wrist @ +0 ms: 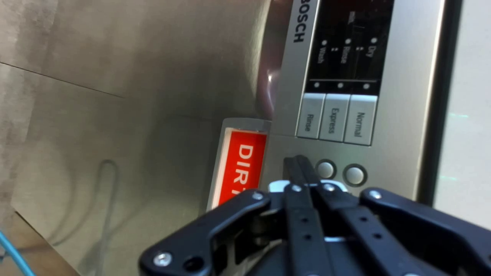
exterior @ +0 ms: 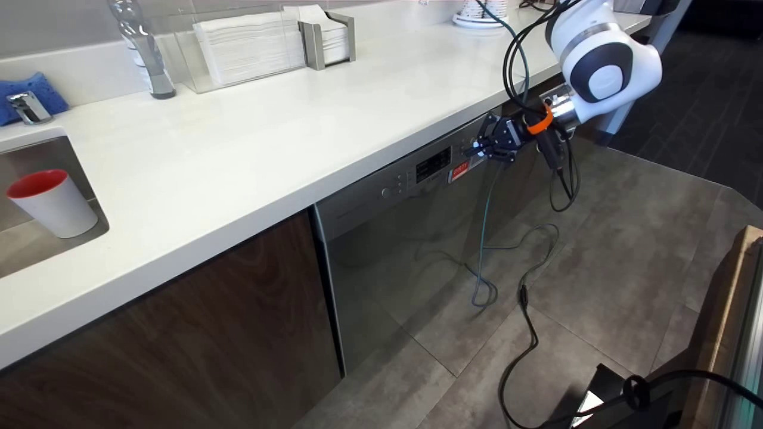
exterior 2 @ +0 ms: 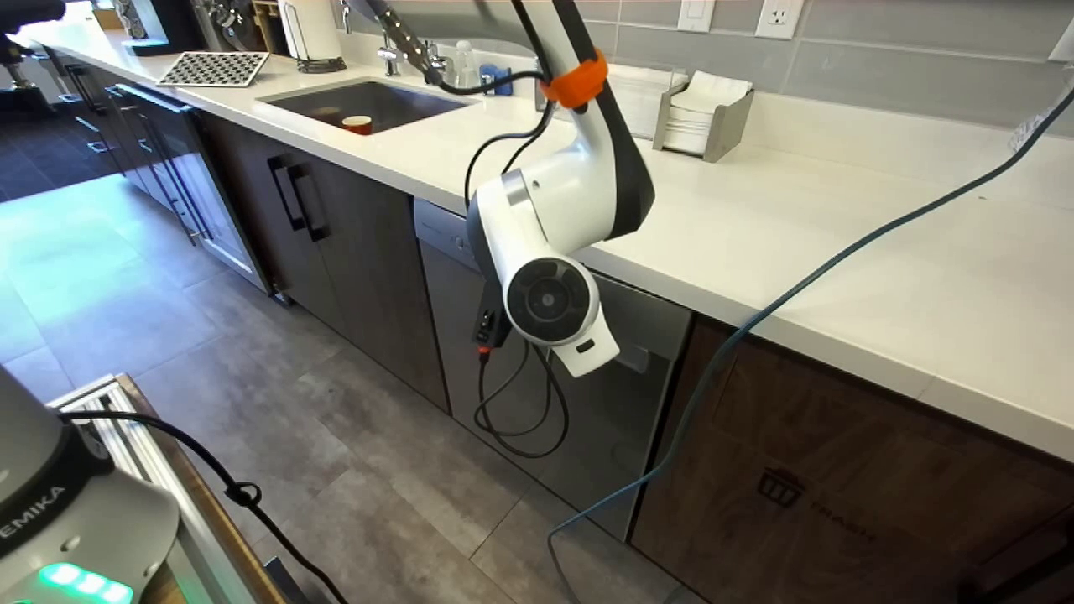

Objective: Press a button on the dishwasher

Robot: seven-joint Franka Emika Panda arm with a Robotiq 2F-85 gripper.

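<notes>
Wrist view: we see the gripper [wrist: 297, 163], fingers together, tips near two round buttons [wrist: 355, 175] on the dishwasher [wrist: 184, 88]; contact we cannot tell.

Kitchen indicated: sink [exterior 2: 407, 105] set into counter [exterior: 250, 149], dishwasher [exterior: 387, 250] fitted under front edge, napkins [exterior 2: 705, 101] kept near back edge.

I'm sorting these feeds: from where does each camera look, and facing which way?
In an exterior view: high, sink side, looking down toward the dishwasher; arm and end effector show.
In an exterior view: high, near the robot base, facing the dishwasher, sink beyond; arm and base show.
Wrist view: on the wrist, facing the control panel; the end effector's fingers show.
In both exterior views: sink, dishwasher, arm, napkin holder.
</notes>
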